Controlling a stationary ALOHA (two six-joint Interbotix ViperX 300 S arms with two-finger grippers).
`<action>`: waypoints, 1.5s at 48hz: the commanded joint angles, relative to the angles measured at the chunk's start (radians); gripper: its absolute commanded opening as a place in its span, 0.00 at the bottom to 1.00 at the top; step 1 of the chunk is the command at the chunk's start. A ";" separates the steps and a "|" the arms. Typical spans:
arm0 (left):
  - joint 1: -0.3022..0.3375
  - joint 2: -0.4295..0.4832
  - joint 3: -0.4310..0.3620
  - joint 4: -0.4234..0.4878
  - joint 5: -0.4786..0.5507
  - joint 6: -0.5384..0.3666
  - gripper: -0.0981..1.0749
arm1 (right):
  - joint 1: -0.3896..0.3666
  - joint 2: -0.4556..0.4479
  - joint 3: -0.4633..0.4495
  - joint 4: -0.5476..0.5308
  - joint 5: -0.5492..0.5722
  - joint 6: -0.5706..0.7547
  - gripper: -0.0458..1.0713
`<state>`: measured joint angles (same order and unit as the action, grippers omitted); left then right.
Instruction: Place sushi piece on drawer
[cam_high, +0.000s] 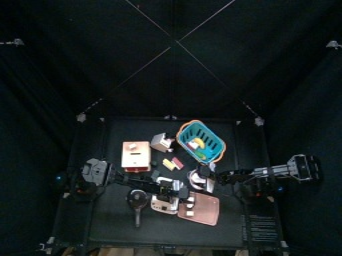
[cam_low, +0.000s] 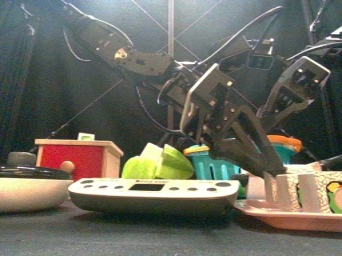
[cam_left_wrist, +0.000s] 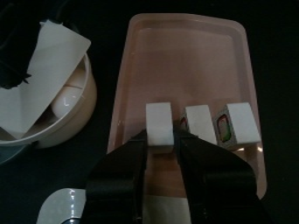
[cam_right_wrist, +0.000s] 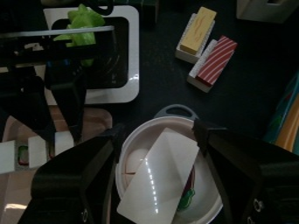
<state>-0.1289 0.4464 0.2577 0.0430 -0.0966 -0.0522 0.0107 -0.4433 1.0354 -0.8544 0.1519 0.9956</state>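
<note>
Three sushi pieces stand in a row on the flat pink tray (cam_left_wrist: 176, 61). My left gripper (cam_left_wrist: 160, 144) reaches down onto the tray, its jaws pressed against the two sides of the end sushi piece (cam_left_wrist: 159, 122), which rests on the tray. The drawer (cam_high: 134, 154), a small tan-pink wooden cabinet, stands at the table's left; it also shows in the front view (cam_low: 78, 157). My right gripper (cam_right_wrist: 155, 138) hangs open over a white bowl (cam_right_wrist: 140, 188) that holds a white card.
A teal basket (cam_high: 201, 141) stands at the back right. A white scale (cam_right_wrist: 122, 52) carries a green thing (cam_right_wrist: 82, 17). Yellow (cam_right_wrist: 198, 31) and red (cam_right_wrist: 214, 59) blocks lie beside it. The bowl (cam_left_wrist: 65, 105) sits right next to the tray.
</note>
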 joint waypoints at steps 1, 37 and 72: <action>0.003 -0.038 -0.017 0.002 -0.003 -0.002 0.54 | -0.002 -0.011 -0.015 0.002 -0.003 -0.002 0.89; 0.060 -0.538 0.288 0.020 0.255 -0.006 0.54 | -0.003 -0.008 -0.015 0.002 -0.002 -0.002 0.89; 0.442 -1.085 0.729 0.018 0.347 -0.008 0.54 | -0.008 0.005 -0.017 0.002 -0.003 0.000 0.89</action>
<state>0.2500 -0.5983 0.9572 0.0614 0.2592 -0.0598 0.0046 -0.4341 1.0354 -0.8544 0.1534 0.9956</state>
